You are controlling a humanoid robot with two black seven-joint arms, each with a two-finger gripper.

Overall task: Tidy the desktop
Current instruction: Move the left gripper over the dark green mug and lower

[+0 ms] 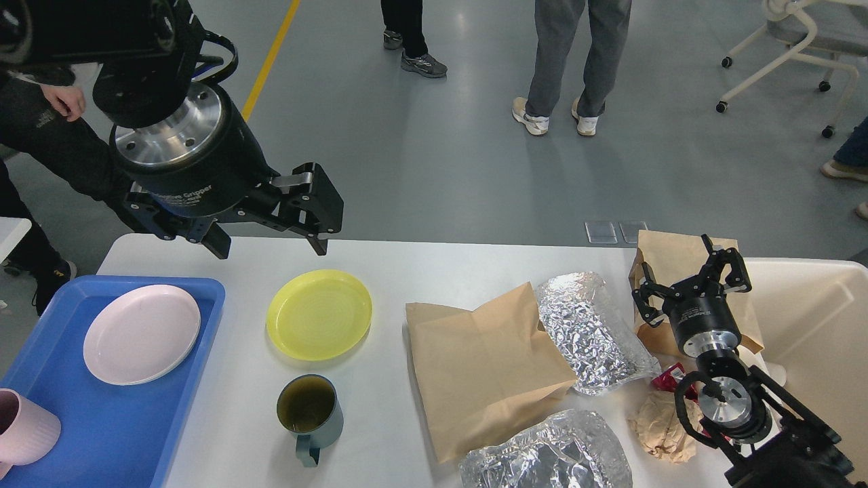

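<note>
— Desktop [400, 261]: where does it lie, and which way does it run?

— It fills the lower half of the head view, a white top with its long axis running from nine o'clock to three o'clock, rounded far-left corner toward ten o'clock.

— What sits on it?

— Near the middle a yellow plate [319, 314], with a dark mug [308, 409] at its six o'clock, handle toward the viewer. At three o'clock of the plate lies a brown paper bag [485, 369], a foil wrap [591, 330] touching its right edge, another foil wrap [548, 454] at six o'clock. At nine o'clock a blue tray [115, 420] holds a pink plate [141, 333] and a pink cup [24, 427].

— And the arms?

— The left gripper [271, 234] hangs above the far edge, fingers spread, holding nothing. The right gripper [692, 281] is spread too, before a second paper bag [668, 257] beside a cream bin [814, 318].
</note>
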